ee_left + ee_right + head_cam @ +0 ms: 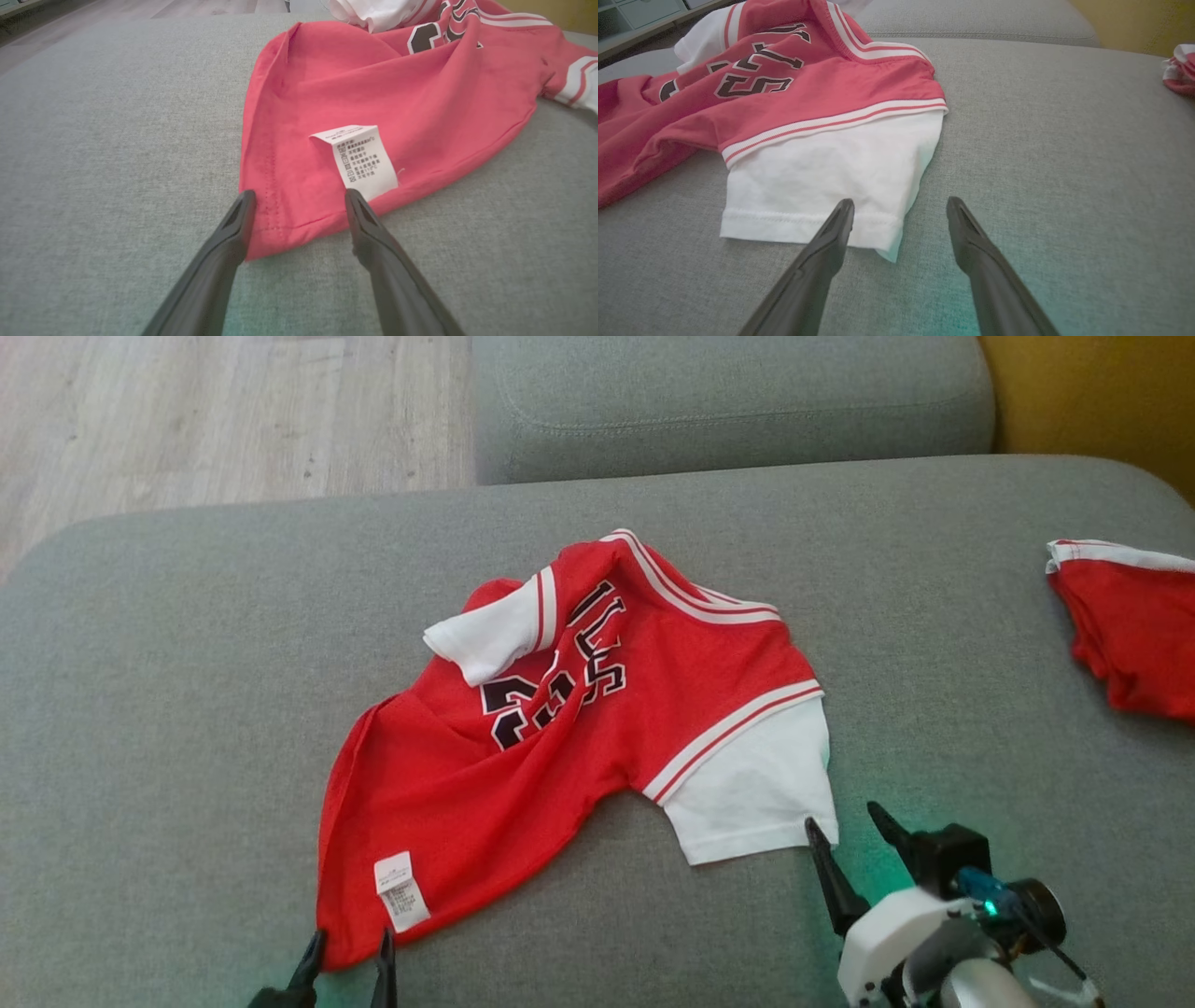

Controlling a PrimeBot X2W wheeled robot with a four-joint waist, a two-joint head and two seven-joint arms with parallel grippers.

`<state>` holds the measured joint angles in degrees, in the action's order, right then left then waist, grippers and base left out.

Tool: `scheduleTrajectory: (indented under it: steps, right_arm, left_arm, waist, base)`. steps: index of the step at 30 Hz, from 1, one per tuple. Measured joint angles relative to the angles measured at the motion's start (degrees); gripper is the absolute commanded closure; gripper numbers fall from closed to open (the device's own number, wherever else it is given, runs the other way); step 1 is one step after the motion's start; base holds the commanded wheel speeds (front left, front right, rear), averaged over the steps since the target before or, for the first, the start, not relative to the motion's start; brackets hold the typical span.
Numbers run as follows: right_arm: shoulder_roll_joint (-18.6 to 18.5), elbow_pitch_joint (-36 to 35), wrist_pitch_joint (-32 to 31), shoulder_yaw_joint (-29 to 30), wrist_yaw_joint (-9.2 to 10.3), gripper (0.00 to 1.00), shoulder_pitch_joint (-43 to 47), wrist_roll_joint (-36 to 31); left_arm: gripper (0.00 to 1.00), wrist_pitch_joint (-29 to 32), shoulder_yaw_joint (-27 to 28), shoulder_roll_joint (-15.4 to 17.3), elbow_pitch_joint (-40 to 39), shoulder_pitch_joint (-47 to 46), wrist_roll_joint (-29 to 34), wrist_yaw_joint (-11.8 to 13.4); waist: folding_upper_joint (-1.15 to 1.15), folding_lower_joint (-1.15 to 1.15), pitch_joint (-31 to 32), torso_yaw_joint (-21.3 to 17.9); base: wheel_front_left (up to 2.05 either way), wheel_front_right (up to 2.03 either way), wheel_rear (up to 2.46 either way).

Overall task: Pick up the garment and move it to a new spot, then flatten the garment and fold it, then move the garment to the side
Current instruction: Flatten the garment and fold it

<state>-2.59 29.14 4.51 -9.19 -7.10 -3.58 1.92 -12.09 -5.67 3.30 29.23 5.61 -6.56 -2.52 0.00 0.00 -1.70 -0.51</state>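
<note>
**Rumpled red shirt on the grey sofa, both grippers open at its near edge**

The head view takes in the whole shirt point(579, 709). It lies crumpled in the middle of the sofa seat point(187, 663), red knit with striped trim and dark block lettering creased across the chest. One white sleeve point(756, 793) lies flat and the other is folded over the lettering. Another red and white cloth point(1134, 635) sits well apart at the seat's right edge, and pale wood floor point(233, 411) shows beyond.

The left wrist view adds close detail: the stitched hem, a white printed label point(362, 158) and the sofa's coarse weave. The left gripper point(299, 193) has its fingers spread either side of the shirt's bottom corner and grips nothing.

In the right wrist view, the right gripper point(900, 200) is also spread wide. One finger lies over the flat sleeve's cuff and the other over bare sofa, and it holds nothing.
</note>
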Motion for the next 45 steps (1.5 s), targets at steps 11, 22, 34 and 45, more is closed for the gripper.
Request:
scheduleTrajectory:
  steps: [11, 22, 34, 45]
  right_arm:
    - [-0.01, 3.49, -1.82, -1.35, 0.0, 0.0, -3.04, 0.03]
    - [-0.02, 5.48, -2.55, -2.01, 0.0, 0.0, -4.91, 0.62]
    - [-0.11, 7.89, -4.61, -3.65, 0.0, 0.45, -7.37, 2.53]
    - [-0.11, 9.58, -5.44, -4.99, 0.0, 1.0, -8.52, 8.84]
  left_arm:
    - [0.0, 0.52, -0.29, 0.46, 2.87, -2.39, -0.04, 0.57]
    - [0.0, 0.52, -1.22, 0.65, 4.45, -4.49, -1.19, 0.55]
    - [1.0, 1.0, -2.24, 0.79, 6.33, -6.06, -2.26, 0.07]
    - [1.0, 2.5, -3.16, 0.62, 6.91, -6.44, -5.08, -0.38]
  waist:
    - [0.0, 0.0, -1.5, 0.27]
    - [0.0, 0.0, -3.01, 0.49]
    - [0.0, 0.0, -3.57, 0.41]
    - [0.0, 0.0, -2.33, 0.5]
  base:
    - [0.0, 0.0, 0.0]
    - [0.0, 0.0, 0.0]
    - [0.0, 0.0, 0.0]
    - [0.0, 0.0, 0.0]
